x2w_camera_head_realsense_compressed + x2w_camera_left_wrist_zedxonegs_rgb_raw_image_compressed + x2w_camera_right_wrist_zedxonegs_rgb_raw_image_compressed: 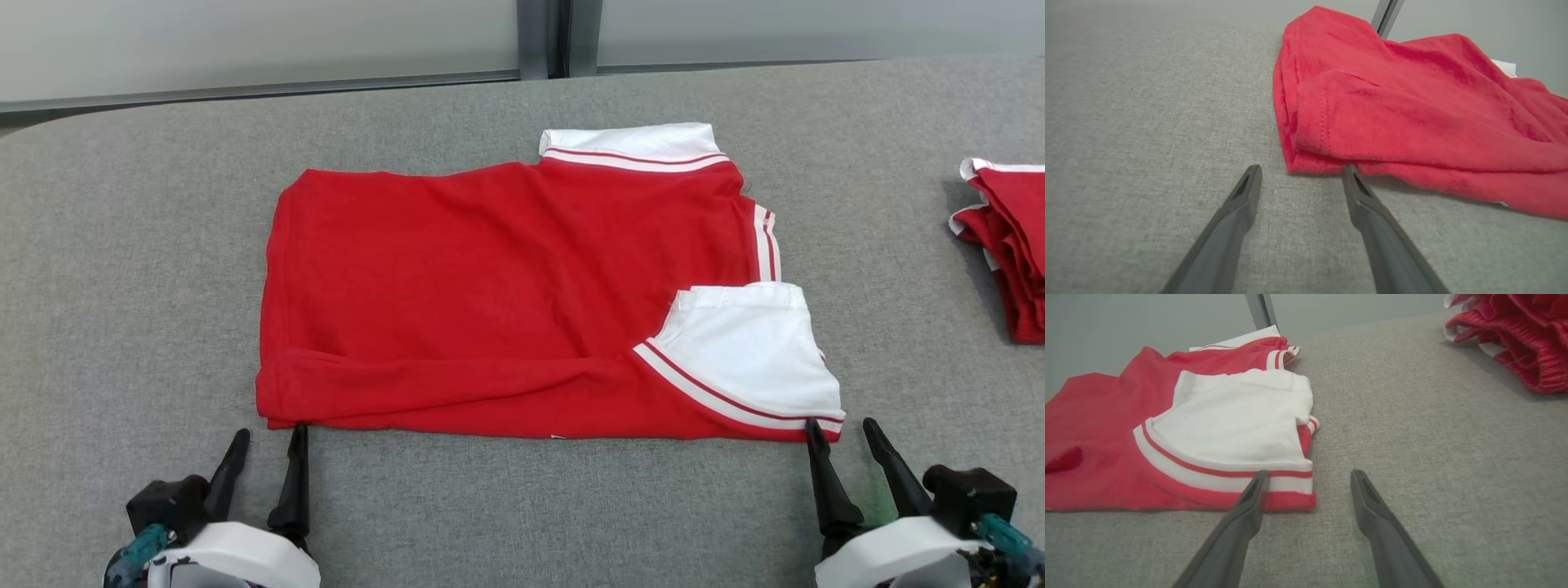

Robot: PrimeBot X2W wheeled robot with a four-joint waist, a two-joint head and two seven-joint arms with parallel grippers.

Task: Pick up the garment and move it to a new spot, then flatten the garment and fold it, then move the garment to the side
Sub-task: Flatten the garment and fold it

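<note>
The garment (506, 286) is a red shirt with white collar and white striped sleeve, lying folded flat on the grey table (122, 286). My left gripper (269, 433) stands open at the garment's near left corner (1306, 163), one fingertip touching the hem, nothing between the fingers. My right gripper (841, 426) is open at the near right corner, by the white sleeve (1237, 424); its left fingertip (1257, 486) lies against the striped cuff edge, the other finger over bare table.
A pile of red and white garments (1008, 245) lies at the table's right edge, seen also in the right wrist view as a crumpled heap (1515, 335). A pale wall with a dark post (543, 37) runs behind the table.
</note>
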